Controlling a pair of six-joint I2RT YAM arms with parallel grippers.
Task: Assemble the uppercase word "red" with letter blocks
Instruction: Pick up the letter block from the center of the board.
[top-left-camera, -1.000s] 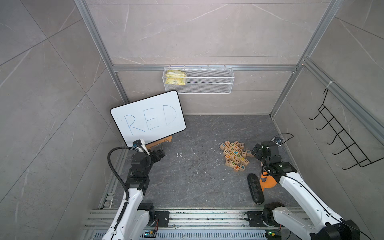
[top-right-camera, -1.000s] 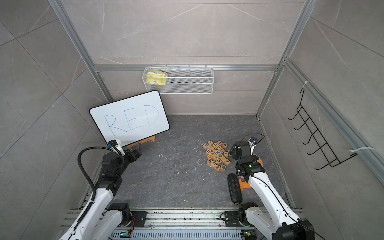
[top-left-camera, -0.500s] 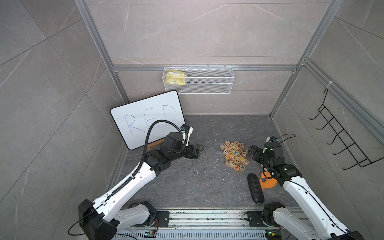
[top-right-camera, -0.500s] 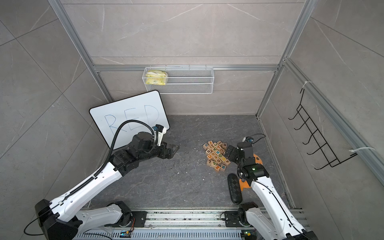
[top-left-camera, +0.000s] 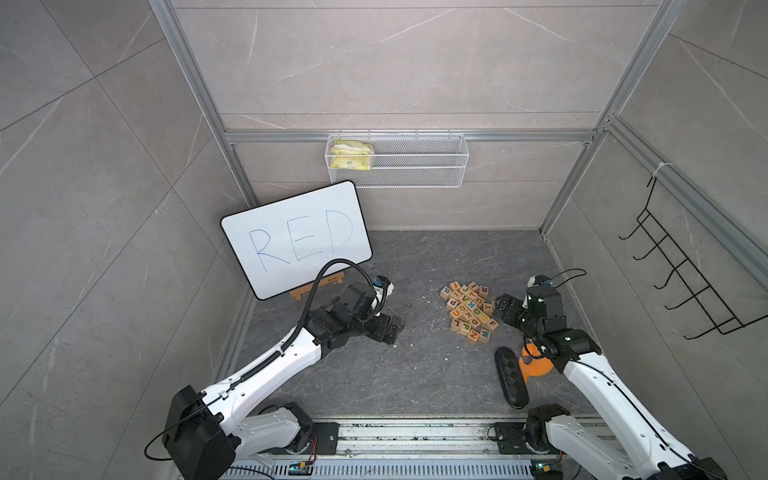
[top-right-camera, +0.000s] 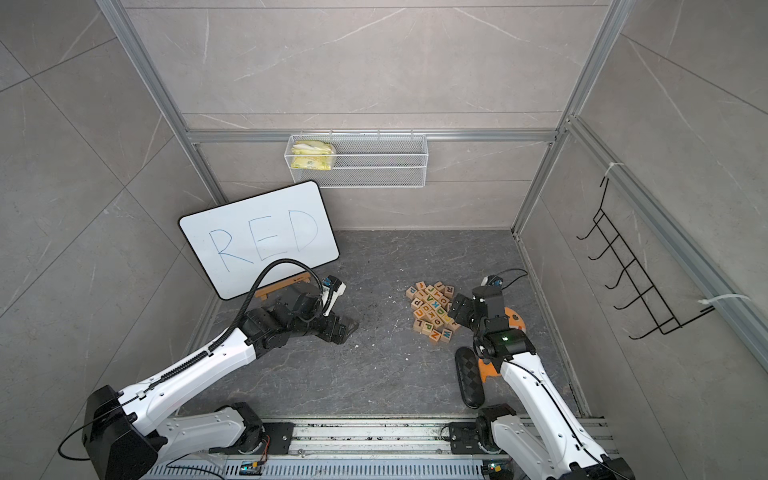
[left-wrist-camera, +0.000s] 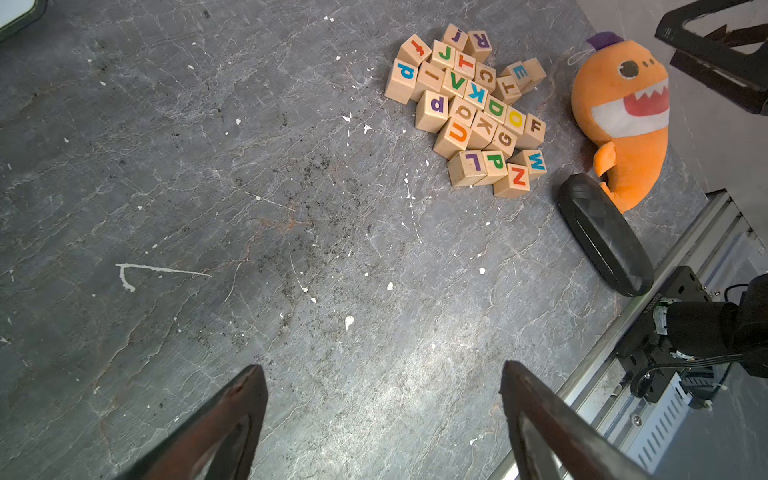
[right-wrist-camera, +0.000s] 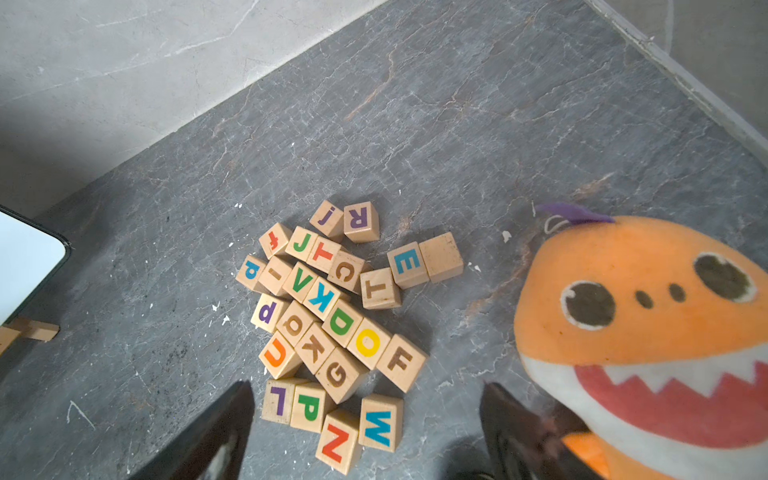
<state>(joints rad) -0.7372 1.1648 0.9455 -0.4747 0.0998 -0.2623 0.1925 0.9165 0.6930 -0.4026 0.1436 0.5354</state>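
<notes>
Left fingers (left-wrist-camera: 232, 419) have swung inward, open like right fingers (right-wrist-camera: 220, 432) near light-wood cube letter blocks (right-wrist-camera: 332, 320), probably light, rigid: pinch flat faces.

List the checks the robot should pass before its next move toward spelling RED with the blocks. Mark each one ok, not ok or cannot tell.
1. R block letter up, at the pile's edge: ok.
2. E block letter up, at the pile's edge: ok.
3. D block free on its sides: not ok, it is packed between neighbours.
4. Right gripper open, holding nothing: ok.
5. Left gripper open, holding nothing: ok.
6. Bare floor for laying the word: ok.
</notes>
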